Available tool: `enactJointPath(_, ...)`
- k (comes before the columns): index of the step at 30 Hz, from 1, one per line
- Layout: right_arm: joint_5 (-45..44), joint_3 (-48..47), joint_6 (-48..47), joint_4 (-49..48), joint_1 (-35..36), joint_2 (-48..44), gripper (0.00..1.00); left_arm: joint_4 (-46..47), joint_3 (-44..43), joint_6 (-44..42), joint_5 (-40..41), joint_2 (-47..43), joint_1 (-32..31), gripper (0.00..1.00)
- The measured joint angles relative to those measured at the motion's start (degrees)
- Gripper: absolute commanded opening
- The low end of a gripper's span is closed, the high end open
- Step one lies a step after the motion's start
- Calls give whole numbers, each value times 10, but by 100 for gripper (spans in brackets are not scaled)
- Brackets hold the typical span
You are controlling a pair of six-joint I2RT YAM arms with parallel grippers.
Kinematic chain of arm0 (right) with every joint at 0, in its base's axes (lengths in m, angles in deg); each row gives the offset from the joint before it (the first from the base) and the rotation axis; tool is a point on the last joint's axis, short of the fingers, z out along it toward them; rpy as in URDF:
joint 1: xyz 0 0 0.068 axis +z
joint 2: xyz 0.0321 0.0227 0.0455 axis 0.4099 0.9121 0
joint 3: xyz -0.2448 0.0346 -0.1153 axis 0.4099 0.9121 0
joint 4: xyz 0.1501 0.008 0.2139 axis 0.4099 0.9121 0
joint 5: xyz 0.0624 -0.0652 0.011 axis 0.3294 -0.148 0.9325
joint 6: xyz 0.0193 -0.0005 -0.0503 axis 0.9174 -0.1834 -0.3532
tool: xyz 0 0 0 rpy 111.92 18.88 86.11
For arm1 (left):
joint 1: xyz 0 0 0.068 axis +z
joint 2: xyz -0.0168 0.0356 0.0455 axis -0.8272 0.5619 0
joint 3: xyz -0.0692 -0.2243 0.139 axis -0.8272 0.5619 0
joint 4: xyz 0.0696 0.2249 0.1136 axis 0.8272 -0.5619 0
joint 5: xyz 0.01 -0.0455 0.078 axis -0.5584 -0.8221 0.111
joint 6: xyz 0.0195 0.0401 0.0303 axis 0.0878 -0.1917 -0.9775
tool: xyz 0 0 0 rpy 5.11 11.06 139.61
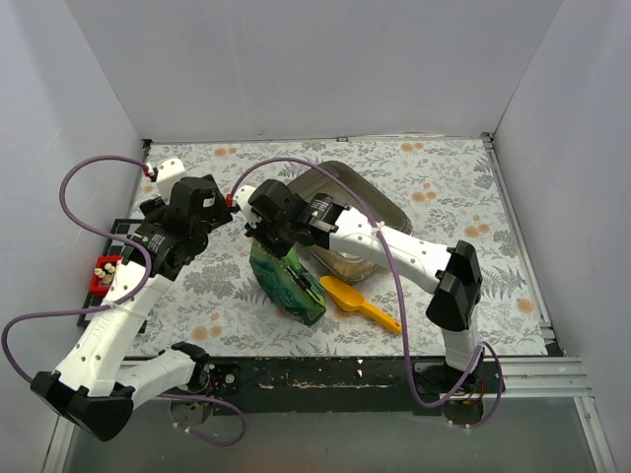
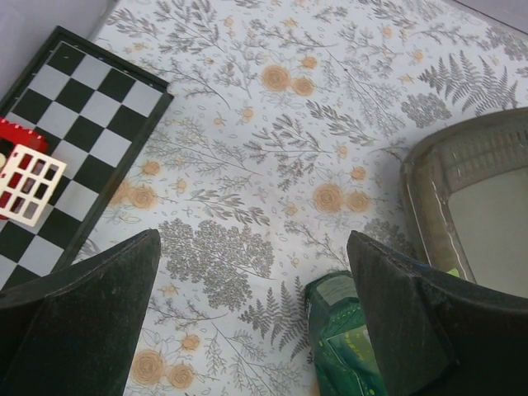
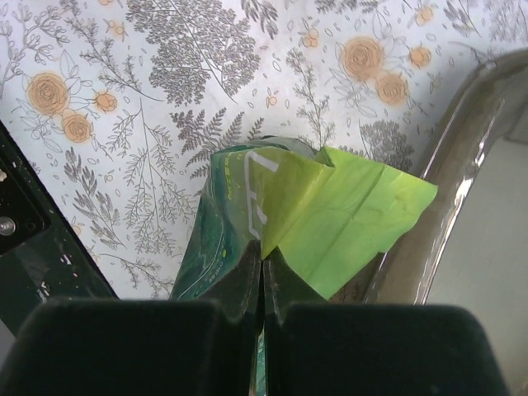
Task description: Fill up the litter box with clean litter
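The right fingers (image 3: 245, 280) are pressed closed on the folded top of a green bag (image 3: 330, 206), whose lime-green inner flap spreads out beyond their tips; the bag's long axis slants from these fingers down to the tabletop (image 1: 493, 286), with its foot toward the near edge in the top view. The litter box (image 3: 474, 140) lies immediately to the right of these fingers; its rim is just beside the flap and may be touching it, though the wrist view does not settle that. The coming pour, by judgement, turns on carrying the bag's mouth rightward over that rim.

The left fingers (image 2: 82, 313) are spread wide with nothing between them, above the floral tabletop; one end of the bag shows beside the right-hand finger, and the box sits further right beyond it. The right arm is therefore the nearer to both.

The clean litter (image 1: 347, 264) is hard to make out; only a pale patch inside the box, under the right forearm, may be granules. That arm hides much of the box from above, and both wrist views cut it off at the frame edge; whether the bag's mouth is open cannot be seen. A yellow scoop (image 1: 360, 304) lies on the tabletop just to the right of the bag's lower end, apart from both sets of fingers.
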Motion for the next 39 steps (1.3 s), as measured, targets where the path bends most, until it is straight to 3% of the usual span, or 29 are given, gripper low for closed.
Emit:
enactJointPath(8, 124, -78, -94, 7, -35, 57, 1, 3, -1, 2, 47, -6, 12, 98)
enactJointPath(11, 141, -82, -103, 7, -38, 60, 28, 6, 0, 0, 48, -9, 12, 98)
enactJointPath(15, 138, -79, -106, -3, -39, 47, 51, 29, 1, 2, 33, -22, 11, 98)
enactJointPath(25, 51, 126, -49, -17, -63, -136, 56, 73, 20, -19, -72, -45, -12, 98)
enactJointPath(39, 82, 156, 10, 9, -36, -227, 62, 89, 47, -34, -121, -23, -12, 98)
